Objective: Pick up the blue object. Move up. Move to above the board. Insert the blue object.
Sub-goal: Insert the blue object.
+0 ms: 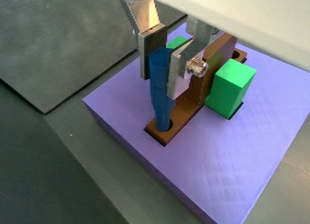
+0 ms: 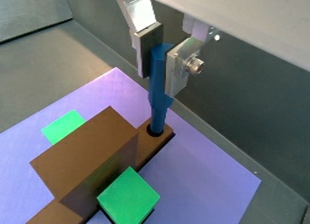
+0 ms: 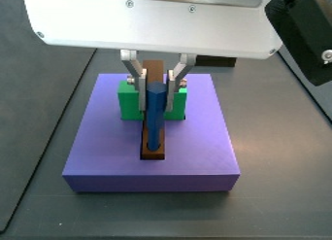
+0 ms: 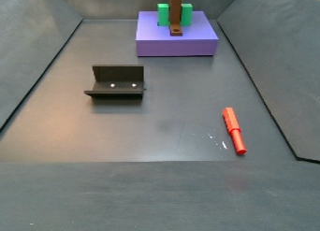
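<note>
The blue object (image 1: 160, 105) (image 2: 158, 105) stands upright between the silver fingers of my gripper (image 1: 166, 78) (image 2: 162, 78), which is shut on its upper part. Its lower end sits in the round hole near the end of the brown board (image 1: 184, 110) (image 2: 85, 160). The board lies on top of a lavender slab (image 1: 218, 164) (image 2: 200, 169). A side view shows the blue object (image 3: 155, 122) rising from the board (image 3: 153, 154) under the gripper (image 3: 155, 84). From the farther side view the board (image 4: 177, 21) is small, and neither the gripper nor the blue object can be made out.
Green blocks (image 1: 230, 87) (image 2: 127, 196) (image 3: 127, 100) flank the board on the slab (image 4: 175, 43). A black bracket stands on the dark floor at mid-left. A short red stick (image 4: 234, 130) lies on the floor to the right.
</note>
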Available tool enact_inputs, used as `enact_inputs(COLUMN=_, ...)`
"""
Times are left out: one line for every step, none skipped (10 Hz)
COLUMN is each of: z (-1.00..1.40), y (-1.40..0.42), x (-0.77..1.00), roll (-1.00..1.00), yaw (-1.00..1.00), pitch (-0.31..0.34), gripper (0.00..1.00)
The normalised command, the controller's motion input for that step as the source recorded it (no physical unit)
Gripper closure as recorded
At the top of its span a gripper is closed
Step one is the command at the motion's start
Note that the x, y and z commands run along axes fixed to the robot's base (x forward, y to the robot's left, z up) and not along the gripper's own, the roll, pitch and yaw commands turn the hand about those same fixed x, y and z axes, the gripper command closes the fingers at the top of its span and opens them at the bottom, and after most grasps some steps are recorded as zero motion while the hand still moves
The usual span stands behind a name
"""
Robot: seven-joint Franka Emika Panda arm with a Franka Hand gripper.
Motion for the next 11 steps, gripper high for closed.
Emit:
enact_inputs(z=-0.15, y=0.00, x=0.09, roll=0.00, yaw=0.00, pitch=0.000, gripper=1.00)
enact_inputs(z=-0.13, y=0.00, x=0.11, roll=0.00, yaw=0.01, pitch=0.000, gripper=1.00)
enact_inputs(z=-0.13, y=0.00, x=0.16, roll=0.00, yaw=0.05, pitch=0.000, gripper=1.00)
enact_inputs(z=-0.11, y=0.02, x=0.17, roll=0.00, yaw=0.08, pitch=0.000, gripper=1.00)
enact_inputs(z=-0.14, y=0.00, x=0.07, roll=0.00, yaw=0.07, pitch=0.000, gripper=1.00)
enact_inputs(z=-0.23, y=0.00, x=0.04, roll=0.00, yaw=0.07, pitch=-0.007, gripper=1.00)
enact_inputs(z=-0.28, y=0.00, x=0.05, roll=0.03, yaw=0.07, pitch=-0.007, gripper=1.00)
enact_inputs(z=-0.35, y=0.00, x=0.00, roll=0.13, yaw=0.02, pitch=0.000, gripper=1.00)
enact_inputs(z=-0.31, y=0.00, x=0.00, roll=0.11, yaw=0.00, pitch=0.000, gripper=1.00)
enact_inputs(z=-0.31, y=0.00, x=0.00, roll=0.10, yaw=0.00, pitch=0.000, gripper=1.00)
enact_inputs(z=-0.31, y=0.00, x=0.00, roll=0.12, yaw=0.00, pitch=0.000, gripper=1.00)
